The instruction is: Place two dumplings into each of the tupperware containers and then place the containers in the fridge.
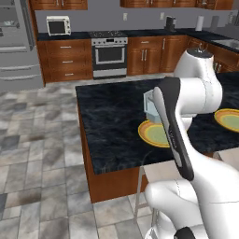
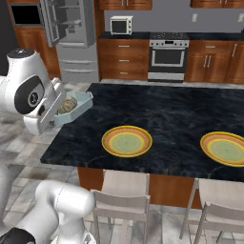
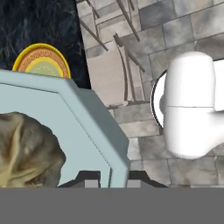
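A home kitchen is showing: wooden cabinets [image 2: 124,59] flanking the steel oven [image 2: 167,57], fridge [image 2: 71,33] standing left of it.

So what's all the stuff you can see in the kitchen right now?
Container: one, pale blue, held up at the island's left end.
Dumplings: beige, in the container; count unclear.
Plates: two, yellow with orange rims, on the island.
Island: one, black top.
Stools: two, pale, by the island.
Fridge: one, grey, door open, back wall.
Oven: one, steel, back wall.
Microwave: one, white, back counter.
Claw: shut on the container's rim.
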You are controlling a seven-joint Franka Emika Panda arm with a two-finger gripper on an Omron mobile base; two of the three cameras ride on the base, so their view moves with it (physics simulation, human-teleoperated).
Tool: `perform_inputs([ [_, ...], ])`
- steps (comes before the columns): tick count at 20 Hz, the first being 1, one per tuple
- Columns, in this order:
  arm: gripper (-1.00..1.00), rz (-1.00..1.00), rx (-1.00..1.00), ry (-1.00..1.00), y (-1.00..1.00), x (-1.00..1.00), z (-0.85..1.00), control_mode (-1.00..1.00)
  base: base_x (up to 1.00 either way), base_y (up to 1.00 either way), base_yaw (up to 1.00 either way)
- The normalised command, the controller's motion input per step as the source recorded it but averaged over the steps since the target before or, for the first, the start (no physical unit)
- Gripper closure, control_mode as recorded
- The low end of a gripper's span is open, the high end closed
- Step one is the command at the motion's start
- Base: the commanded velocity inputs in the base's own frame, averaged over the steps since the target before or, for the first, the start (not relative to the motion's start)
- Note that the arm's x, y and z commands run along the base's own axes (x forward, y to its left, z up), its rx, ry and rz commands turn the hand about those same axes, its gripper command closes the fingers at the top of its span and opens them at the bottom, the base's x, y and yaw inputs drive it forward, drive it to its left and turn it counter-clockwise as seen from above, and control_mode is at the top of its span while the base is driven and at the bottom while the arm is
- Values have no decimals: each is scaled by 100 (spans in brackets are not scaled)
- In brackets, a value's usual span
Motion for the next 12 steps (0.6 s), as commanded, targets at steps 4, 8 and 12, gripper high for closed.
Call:
perform_inputs([
  [4,100,16,0,0,-37,-4,4,-100,0,0,0],
  [8,100,27,0,0,-41,-5,-2,-100,0,0,0],
  [12,100,15,0,0,-1,-33,-1,-100,0,0,0],
])
